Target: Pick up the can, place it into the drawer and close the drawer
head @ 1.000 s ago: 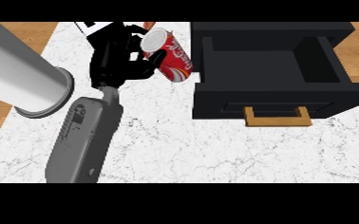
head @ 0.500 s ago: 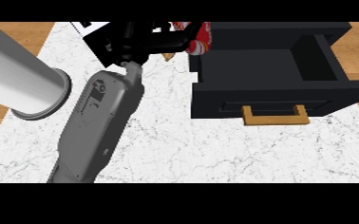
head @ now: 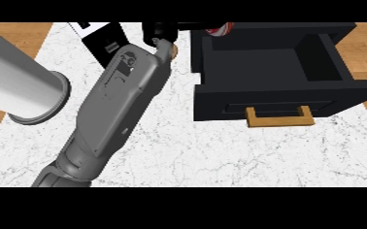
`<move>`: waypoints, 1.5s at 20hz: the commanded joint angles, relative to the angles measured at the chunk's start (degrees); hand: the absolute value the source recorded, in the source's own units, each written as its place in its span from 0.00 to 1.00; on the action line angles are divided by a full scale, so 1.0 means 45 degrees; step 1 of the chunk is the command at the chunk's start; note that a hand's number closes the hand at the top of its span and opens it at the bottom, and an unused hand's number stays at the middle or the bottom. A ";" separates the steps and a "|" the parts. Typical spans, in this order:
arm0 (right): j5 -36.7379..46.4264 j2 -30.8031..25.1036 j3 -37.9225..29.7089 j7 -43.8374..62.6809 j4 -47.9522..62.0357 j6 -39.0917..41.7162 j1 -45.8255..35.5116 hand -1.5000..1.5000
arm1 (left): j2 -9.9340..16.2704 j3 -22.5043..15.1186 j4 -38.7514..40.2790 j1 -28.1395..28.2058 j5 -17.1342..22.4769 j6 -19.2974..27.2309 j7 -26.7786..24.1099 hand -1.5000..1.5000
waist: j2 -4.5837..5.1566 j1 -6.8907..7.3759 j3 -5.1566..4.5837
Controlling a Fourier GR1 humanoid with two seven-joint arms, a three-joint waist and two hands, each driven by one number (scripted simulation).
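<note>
The red can (head: 219,29) shows only as a small patch at the view's upper edge, over the back left corner of the open black drawer (head: 265,104). My left hand (head: 163,31) is curled round it from the left and hides most of it. Its grey forearm (head: 122,97) runs up from the lower left corner of the view. The drawer stands pulled out, its dark inside bare, with a wooden handle (head: 278,116) on its front. My right hand does not show.
A tall grey cylinder (head: 28,85) with a flanged base stands at the left edge on the white marble top (head: 237,160). A black and white object (head: 100,41) lies partly behind the forearm. Wood shows at the far left (head: 22,34) and far right.
My left hand has carried the can rightward and farther away, from left of the drawer to over its back left corner. The forearm has swung right with it. The drawer has stayed put.
</note>
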 commanded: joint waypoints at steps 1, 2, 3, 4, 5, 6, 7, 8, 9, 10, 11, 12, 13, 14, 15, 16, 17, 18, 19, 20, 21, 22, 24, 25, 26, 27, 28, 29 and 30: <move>-0.0423 -0.0070 -0.0362 0.0227 -0.0076 0.0154 0.0201 0.00 | -0.0018 0.0366 0.1578 -0.1408 0.0384 -0.0089 -0.0270 1.00 | -0.0001 -0.0006 -0.0002; 0.0890 0.0291 0.0513 -0.0033 0.0382 -0.0019 -0.0674 0.00 | -0.0018 -0.0865 0.1523 -0.1291 0.1049 0.0614 -0.0414 1.00 | 0.0022 0.0000 0.0002; -0.0548 -0.0304 -0.0441 0.0503 -0.0233 -0.0193 -0.0145 0.00 | -0.0018 -0.0400 0.1803 -0.1477 0.0932 0.0454 -0.0389 1.00 | -0.0007 -0.0017 -0.0003; 0.0133 -0.0168 -0.0139 -0.0093 0.0712 0.0141 -0.0618 0.00 | -0.0018 -0.0689 0.2606 -0.2199 0.1345 0.0641 -0.0808 1.00 | 0.0049 -0.0163 0.0006; 0.0700 -0.0069 0.0175 0.0077 0.0840 0.0148 -0.0777 0.00 | -0.0018 -0.0668 0.2141 -0.1855 0.1324 0.0545 -0.0575 1.00 | 0.0009 0.0052 0.0002; 0.0883 0.0268 0.0352 0.0238 0.0039 -0.0373 -0.0886 0.00 | -0.0018 -0.0638 0.3213 -0.2173 0.1829 0.0323 -0.1348 1.00 | 0.0069 -0.0136 0.0000; 0.0307 0.0292 0.0323 0.0721 -0.0674 -0.0397 -0.0335 0.00 | -0.0018 -0.1032 0.2627 -0.1879 0.1799 0.0569 -0.1081 1.00 | 0.0002 -0.0038 -0.0004; 0.0277 0.0053 0.0135 0.0276 0.0200 0.0004 -0.0660 0.00 | -0.0018 -0.1411 0.2887 -0.2542 0.2299 0.1133 -0.0976 1.00 | 0.0016 -0.0137 0.0004; 0.0386 0.0295 0.0408 0.0573 -0.0583 -0.0244 -0.0536 0.00 | -0.0018 -0.1664 0.3657 -0.2724 0.2769 0.1205 -0.1459 1.00 | 0.0078 -0.0392 0.0004; 0.0618 0.0107 0.0470 0.0488 0.0110 -0.0458 -0.1206 0.00 | -0.0018 -0.0925 0.4473 -0.3367 0.2534 0.0813 -0.1520 1.00 | 0.0105 -0.0248 0.0007; 0.0138 0.0053 0.0305 0.0768 -0.0200 -0.0359 -0.0803 0.00 | -0.0018 -0.1152 0.4499 -0.3255 0.2850 0.0804 -0.1884 1.00 | 0.0077 -0.0282 0.0004; 0.0066 -0.0135 0.0037 0.0666 -0.0391 -0.0147 -0.0620 0.00 | -0.0018 -0.2260 0.3991 -0.3217 0.3210 0.1634 -0.1521 1.00 | 0.0034 -0.0346 0.0006; 0.0669 -0.0003 0.0436 0.0698 -0.0015 -0.0365 -0.1111 0.00 | -0.0018 -0.2522 0.4132 -0.3230 0.3951 0.1602 -0.1871 1.00 | 0.0088 -0.0420 0.0009; 0.0300 0.0148 -0.0200 -0.0004 0.0311 0.0239 -0.0546 0.00 | -0.0018 -0.1748 0.4152 -0.3232 0.3525 0.0762 -0.1783 1.00 | 0.0021 -0.0171 0.0007; 0.0089 -0.0446 -0.0080 0.0470 0.0221 -0.0057 -0.1088 0.00 | -0.0019 -0.2100 0.4999 -0.3974 0.3926 0.1352 -0.1753 1.00 | 0.0092 -0.0415 0.0012; 0.0450 -0.0038 0.0308 0.0456 -0.0135 0.0006 -0.0986 0.00 | -0.0018 -0.2091 0.5573 -0.4307 0.3994 0.1269 -0.1978 1.00 | 0.0141 -0.0549 0.0016; -0.0043 -0.0487 -0.0162 0.0897 -0.0089 -0.0284 -0.0954 0.00 | -0.0018 -0.2528 0.4871 -0.3852 0.4242 0.1702 -0.1814 1.00 | 0.0043 -0.0291 0.0006; -0.0343 -0.0311 -0.0009 0.0688 -0.0038 0.0108 -0.0796 0.00 | -0.0019 -0.2324 0.5713 -0.3905 0.4345 0.0904 -0.2273 1.00 | 0.0106 -0.0466 0.0012; 0.0295 0.0055 0.0080 0.0650 -0.0079 -0.0068 -0.0745 0.00 | -0.0018 -0.2588 0.5827 -0.3812 0.4381 0.1024 -0.2494 1.00 | 0.0104 -0.0414 0.0011; 0.0505 0.0213 0.0418 0.0615 -0.0035 -0.0168 -0.1099 0.00 | -0.0019 -0.3071 0.5588 -0.3985 0.4806 0.1444 -0.2460 1.00 | 0.0103 -0.0444 0.0013; 0.1114 -0.0014 0.0521 0.0587 0.0273 -0.0322 -0.1607 0.00 | -0.0019 -0.3227 0.5811 -0.3724 0.4954 0.1327 -0.2849 1.00 | 0.0144 -0.0428 0.0014; 0.0195 0.0289 0.0434 0.0755 -0.0421 -0.0228 -0.0819 0.00 | -0.0019 -0.3517 0.5913 -0.3828 0.5260 0.1761 -0.2882 1.00 | 0.0143 -0.0775 0.0018; 0.0275 -0.0165 -0.0026 0.0283 0.0639 0.0028 -0.1326 0.00 | -0.0019 -0.3604 0.5892 -0.4330 0.5488 0.1840 -0.2354 1.00 | 0.0086 -0.0416 0.0018; 0.0511 -0.0177 0.0207 0.0669 0.0484 -0.0465 -0.1676 0.00 | -0.0019 -0.4051 0.5920 -0.3718 0.5891 0.1702 -0.2837 1.00 | 0.0144 -0.0533 0.0016; 0.0515 0.0209 0.0418 0.0598 -0.0101 -0.0108 -0.1172 0.00 | -0.0018 -0.4005 0.6129 -0.3761 0.6108 0.1948 -0.3239 1.00 | 0.0165 -0.0719 0.0018; 0.0007 -0.0055 0.0142 0.0891 -0.0304 -0.0160 -0.0970 0.00 | -0.0018 -0.4811 0.5616 -0.3514 0.6400 0.2273 -0.2899 1.00 | 0.0115 -0.0780 0.0016; 0.0567 0.0291 0.0742 0.1073 -0.1000 -0.0529 -0.0968 0.00 | -0.0018 -0.4321 0.6679 -0.4094 0.6185 0.1762 -0.2690 1.00 | 0.0169 -0.0687 0.0012; 0.0901 0.0120 0.0302 0.0629 0.0068 -0.0061 -0.1075 0.00 | -0.0019 -0.4615 0.6427 -0.3781 0.6315 0.1742 -0.2863 1.00 | 0.0134 -0.0530 0.0017; 0.0933 0.0295 0.0740 0.0467 -0.0011 -0.0186 -0.1255 0.00 | -0.0019 -0.5131 0.6309 -0.3844 0.6521 0.2330 -0.3094 1.00 | 0.0176 -0.0764 0.0025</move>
